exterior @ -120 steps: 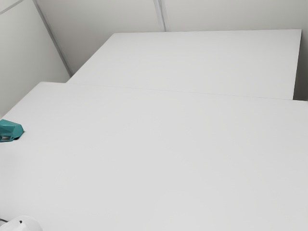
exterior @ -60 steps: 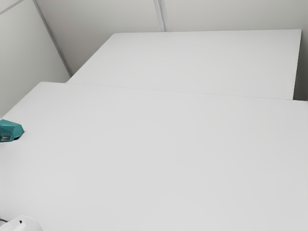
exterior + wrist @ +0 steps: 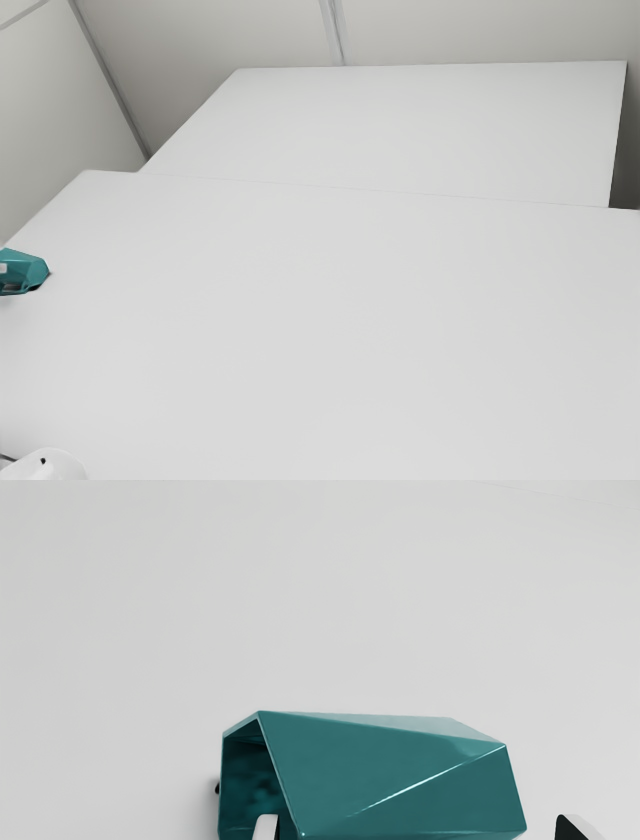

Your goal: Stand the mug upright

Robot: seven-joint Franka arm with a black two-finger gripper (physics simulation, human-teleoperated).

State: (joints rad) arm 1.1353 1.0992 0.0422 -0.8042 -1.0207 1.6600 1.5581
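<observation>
At the exterior view's left edge, a small pale tip of the gripper point(image 3: 3, 268) shows against the teal faceted mug point(image 3: 25, 270), which lies on its side on the white table point(image 3: 330, 320). In the wrist view the gripper point(image 3: 419, 827) stands open, its fingers wide apart. The mug point(image 3: 400, 775) lies lengthwise across the space between them. One fingertip point(image 3: 265, 829) overlaps the mug's dark mouth; the other stands apart, past its closed end. Whether the first touches the mug I cannot tell. The mug's lower side is hidden.
A white rounded object point(image 3: 50, 465) with a small black mark stands at the exterior view's lower left corner, a dark cable beside it. A second white surface point(image 3: 400, 130) adjoins the table's far edge, with pale walls behind.
In the exterior view, a pale fingertip has come into sight over the mug at the left edge. The mug has not visibly moved.
</observation>
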